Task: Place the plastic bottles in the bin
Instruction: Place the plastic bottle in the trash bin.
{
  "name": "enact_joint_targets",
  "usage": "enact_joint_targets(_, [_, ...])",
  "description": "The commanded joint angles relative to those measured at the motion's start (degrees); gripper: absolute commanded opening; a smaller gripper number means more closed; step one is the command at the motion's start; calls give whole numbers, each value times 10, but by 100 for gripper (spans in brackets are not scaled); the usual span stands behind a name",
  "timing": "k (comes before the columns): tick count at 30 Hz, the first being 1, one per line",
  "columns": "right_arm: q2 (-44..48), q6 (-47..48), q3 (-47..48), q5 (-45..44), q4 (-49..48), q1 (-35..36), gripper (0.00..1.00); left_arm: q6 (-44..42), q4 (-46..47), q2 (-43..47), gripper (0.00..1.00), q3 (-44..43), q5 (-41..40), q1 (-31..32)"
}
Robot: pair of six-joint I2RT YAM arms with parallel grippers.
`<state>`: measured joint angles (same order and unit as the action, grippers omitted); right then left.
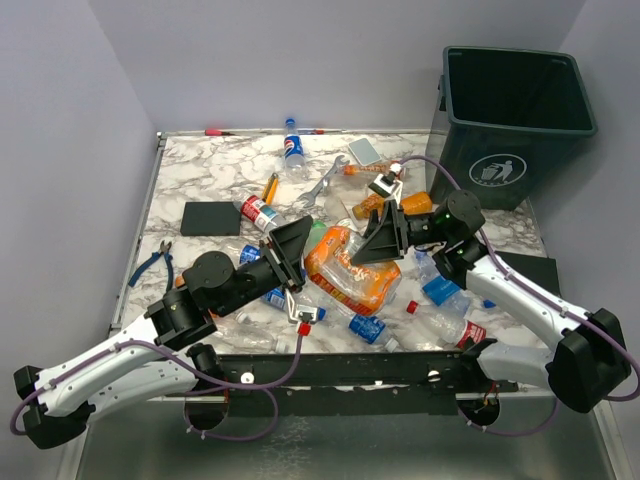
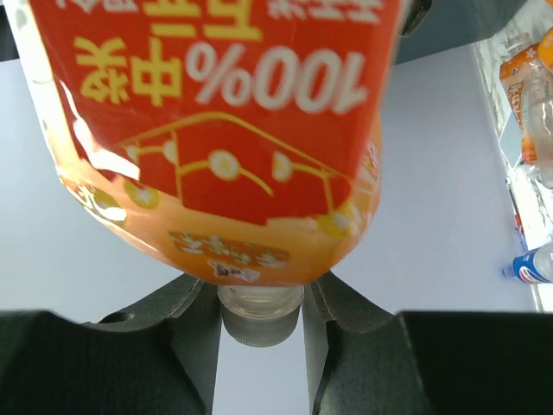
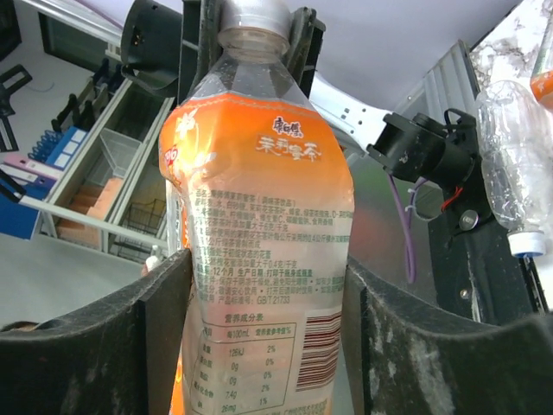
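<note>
A large orange bottle (image 1: 345, 268) with an orange and red label hangs above the table's middle between both arms. My left gripper (image 1: 303, 262) is shut on its neck, the fingers (image 2: 194, 328) flanking the clear cap (image 2: 259, 313) below the bottle (image 2: 216, 130). My right gripper (image 1: 383, 242) is closing on the bottle's body (image 3: 268, 216), its pads (image 3: 168, 320) on either side of the label. Several more plastic bottles lie on the table, among them a Pepsi bottle (image 1: 293, 150) and a red-labelled one (image 1: 258, 212). The dark green bin (image 1: 500, 165) stands at the far right.
A silver wrench (image 1: 318, 188), a yellow-handled tool (image 1: 270, 187), a black pad (image 1: 210, 217) and blue pliers (image 1: 155, 262) lie on the marble top. Blue-labelled bottles (image 1: 440, 290) crowd the near edge under the arms. A clear crushed bottle (image 3: 510, 164) shows at the right.
</note>
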<state>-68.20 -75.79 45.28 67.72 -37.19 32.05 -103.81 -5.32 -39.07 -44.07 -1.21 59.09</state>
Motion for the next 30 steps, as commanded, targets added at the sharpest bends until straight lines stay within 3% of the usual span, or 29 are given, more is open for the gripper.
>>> enact_joint_targets(1, [8,12,19,41,1,10,56,-13,-7,-16,0,-11,-4,1])
enact_joint_targets(5, [18,19,11,34,-7,11,40,-6,-8,-19,2,-7,-2,1])
enact_joint_targets(7, [25,27,14,31,-5,10,37,7,-6,-19,20,-4,-2,2])
enact_joint_targets(8, [29,35,17,27,1,11,36,15,-5,-17,32,-1,-1,1])
enact_joint_targets(9, [34,46,21,21,10,11,35,26,-1,-16,72,1,-2,1])
enact_joint_targets(10, [40,60,28,14,25,11,34,37,4,-14,96,2,-3,2])
enact_joint_targets(13, [63,118,56,-17,93,10,32,85,21,-7,99,3,-14,1])
enact_joint_targets(15, [83,195,95,-67,187,9,32,118,34,2,99,7,-35,1])
enact_joint_targets(19, [143,338,180,-222,381,10,33,219,69,32,99,22,-91,1])
enact_joint_targets(22, [180,421,220,-351,445,10,34,329,87,45,99,25,-122,1])
enact_joint_targets(26, [202,475,234,-449,467,10,33,521,100,38,99,22,-125,1])
enact_joint_targets(30, [222,492,201,-484,422,9,32,852,122,0,99,-22,-155,1])
